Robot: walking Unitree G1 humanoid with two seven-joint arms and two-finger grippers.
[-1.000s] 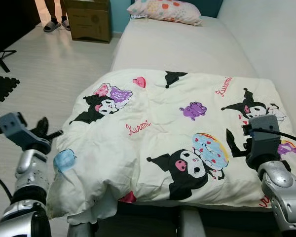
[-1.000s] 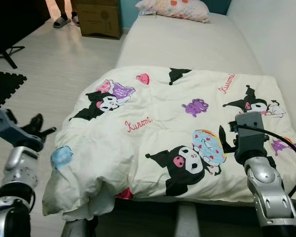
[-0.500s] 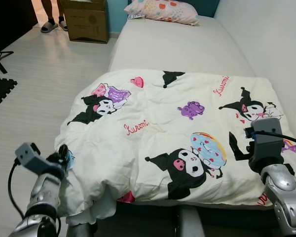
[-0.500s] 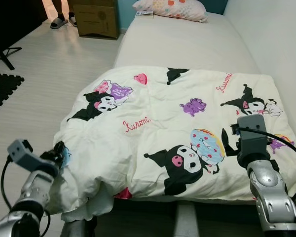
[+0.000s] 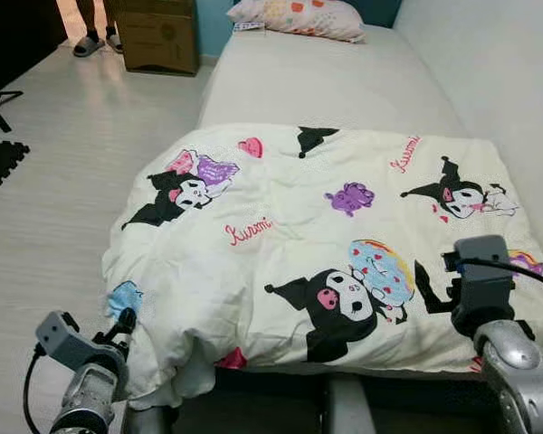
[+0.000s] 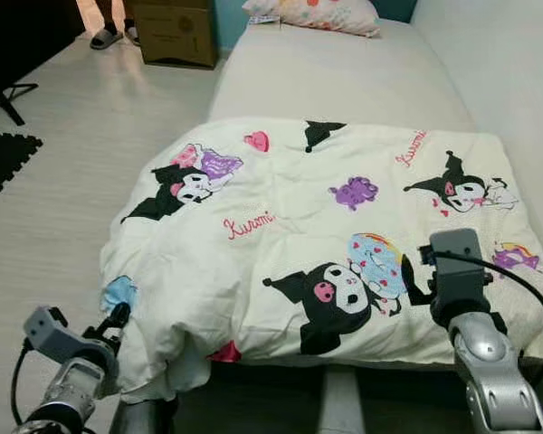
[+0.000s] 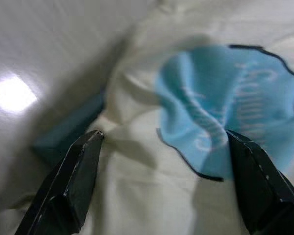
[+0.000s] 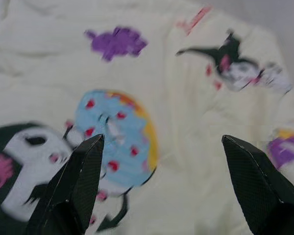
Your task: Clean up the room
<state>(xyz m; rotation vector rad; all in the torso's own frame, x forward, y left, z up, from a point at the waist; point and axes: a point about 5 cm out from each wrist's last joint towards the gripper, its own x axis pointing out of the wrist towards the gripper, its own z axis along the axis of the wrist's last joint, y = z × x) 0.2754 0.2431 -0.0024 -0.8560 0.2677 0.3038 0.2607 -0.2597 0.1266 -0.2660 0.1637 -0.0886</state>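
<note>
A cream cartoon-print comforter [image 5: 326, 244] lies spread over the near half of the bed [image 5: 326, 86], its near-left corner hanging off the mattress edge. The left claw [image 7: 161, 147] is at that corner, fingers released and spread around a blue printed patch [image 7: 230, 112]. The right claw [image 8: 161, 161] hovers released above the comforter's near-right part, beside the doughnut print [image 5: 383, 269].

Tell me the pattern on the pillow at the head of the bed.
The pillow is pale pink with scattered orange, blue and yellow blotches, best seen in the left eye view.
</note>
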